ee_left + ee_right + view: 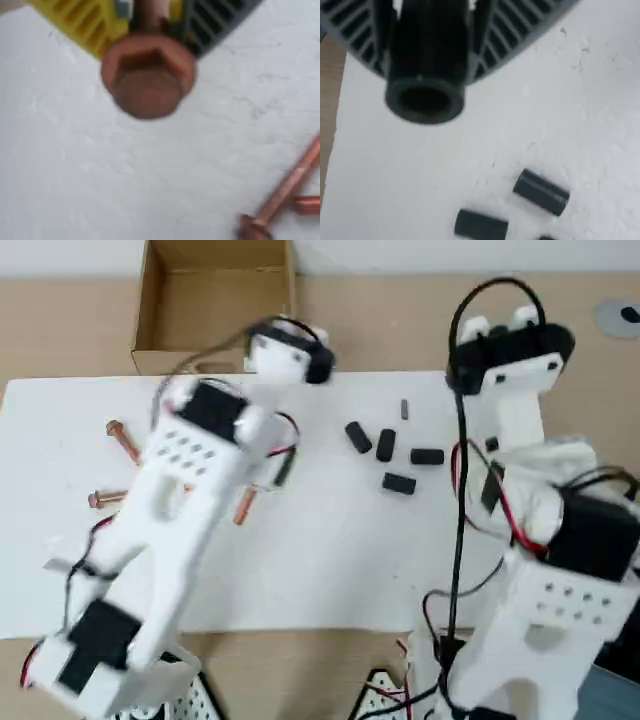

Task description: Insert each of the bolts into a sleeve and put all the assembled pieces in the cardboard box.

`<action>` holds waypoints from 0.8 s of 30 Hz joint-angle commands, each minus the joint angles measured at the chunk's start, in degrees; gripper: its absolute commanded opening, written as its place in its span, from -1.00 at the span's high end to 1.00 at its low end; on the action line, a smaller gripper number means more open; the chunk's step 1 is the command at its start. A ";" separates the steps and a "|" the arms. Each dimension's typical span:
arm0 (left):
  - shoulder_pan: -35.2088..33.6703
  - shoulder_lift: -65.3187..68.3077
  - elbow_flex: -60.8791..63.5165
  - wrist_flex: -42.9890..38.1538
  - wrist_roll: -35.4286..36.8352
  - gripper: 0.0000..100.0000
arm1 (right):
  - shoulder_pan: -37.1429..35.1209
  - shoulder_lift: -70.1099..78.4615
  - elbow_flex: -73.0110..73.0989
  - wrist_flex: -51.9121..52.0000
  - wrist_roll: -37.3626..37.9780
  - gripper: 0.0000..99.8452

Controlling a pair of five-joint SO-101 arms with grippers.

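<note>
My left gripper (150,17) is shut on a copper bolt (147,80), whose hexagonal head faces the camera between a yellow and a dark finger. From above, that bolt (244,508) hangs over the white mat left of centre. My right gripper (432,30) is shut on a black sleeve (426,85) with its open bore toward the camera; the right gripper (492,485) is over the mat's right side. Several loose sleeves (386,445) lie between the arms, to the left of the right wrist. Loose bolts (122,440) (105,498) lie at the left. The cardboard box (215,300) stands at the back left.
The white mat (330,560) covers most of the wooden table. Two loose bolts (285,190) lie near each other on the mat close to the left gripper. A small dark piece (404,410) lies behind the sleeves. Cables hang from both arms.
</note>
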State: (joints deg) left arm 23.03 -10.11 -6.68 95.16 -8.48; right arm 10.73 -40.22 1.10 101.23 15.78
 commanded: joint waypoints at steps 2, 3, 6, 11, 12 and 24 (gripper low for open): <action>-2.90 -12.35 3.25 -4.48 2.90 0.99 | -0.04 -7.16 8.04 -1.23 -2.20 0.98; -3.60 -14.73 5.80 -5.89 3.60 0.99 | -0.04 -8.92 9.98 -2.29 -4.31 0.98; -5.98 -22.11 15.21 -11.43 5.10 0.99 | -0.40 -14.29 15.69 -6.15 -9.41 0.98; -10.64 -36.00 32.97 -22.68 7.38 1.00 | -0.13 -21.93 26.33 -13.89 -13.36 0.98; -11.34 -38.81 36.31 -24.88 7.82 1.00 | -0.40 -23.34 28.35 -15.03 -14.68 0.98; -13.98 -70.81 66.11 -44.48 15.91 1.00 | -5.85 -41.27 52.70 -29.01 -23.74 0.98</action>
State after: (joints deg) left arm 9.49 -74.02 55.74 54.64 6.55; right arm 7.65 -77.49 50.15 74.86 -7.34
